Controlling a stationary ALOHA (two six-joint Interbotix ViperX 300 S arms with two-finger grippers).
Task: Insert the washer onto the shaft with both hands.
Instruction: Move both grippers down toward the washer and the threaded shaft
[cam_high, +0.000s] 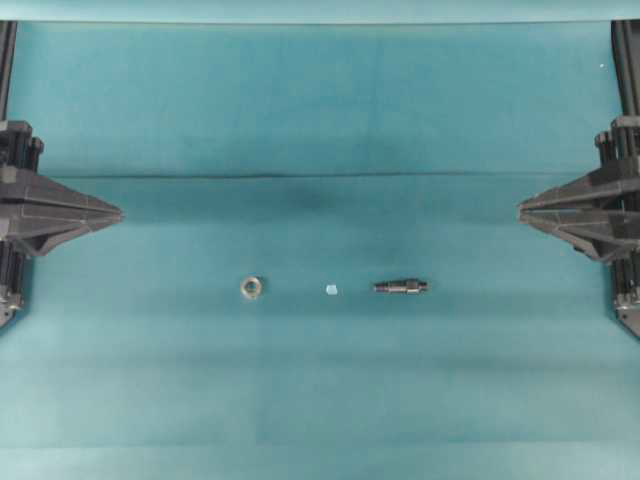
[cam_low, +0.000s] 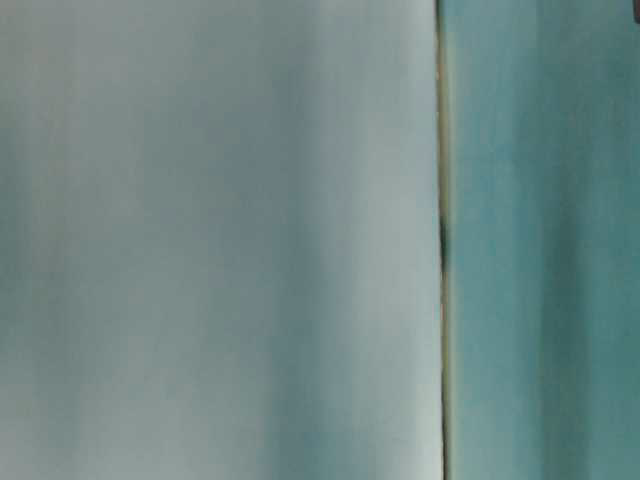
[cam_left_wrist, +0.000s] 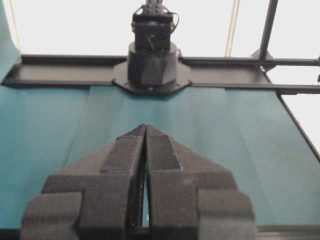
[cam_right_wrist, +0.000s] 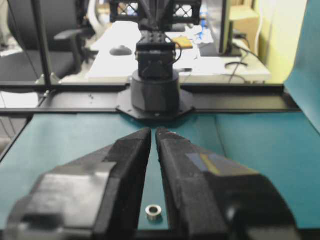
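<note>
The washer (cam_high: 251, 287), a small silvery ring, lies flat on the teal cloth left of centre. The dark stepped shaft (cam_high: 401, 287) lies on its side right of centre, narrow end pointing left. My left gripper (cam_high: 118, 213) hangs at the left edge, well away from both, its fingers pressed together (cam_left_wrist: 145, 127) and empty. My right gripper (cam_high: 522, 210) hangs at the right edge, shut to a thin slit (cam_right_wrist: 153, 131) with nothing held. The washer (cam_right_wrist: 153, 212) shows on the cloth through that slit in the right wrist view. The table-level view is a blur and shows neither part.
A tiny pale square bit (cam_high: 331, 290) lies between washer and shaft. The opposite arm's black base (cam_left_wrist: 152, 65) stands on the far rail, and likewise (cam_right_wrist: 155, 90) in the right wrist view. A crease (cam_high: 320, 177) crosses the cloth.
</note>
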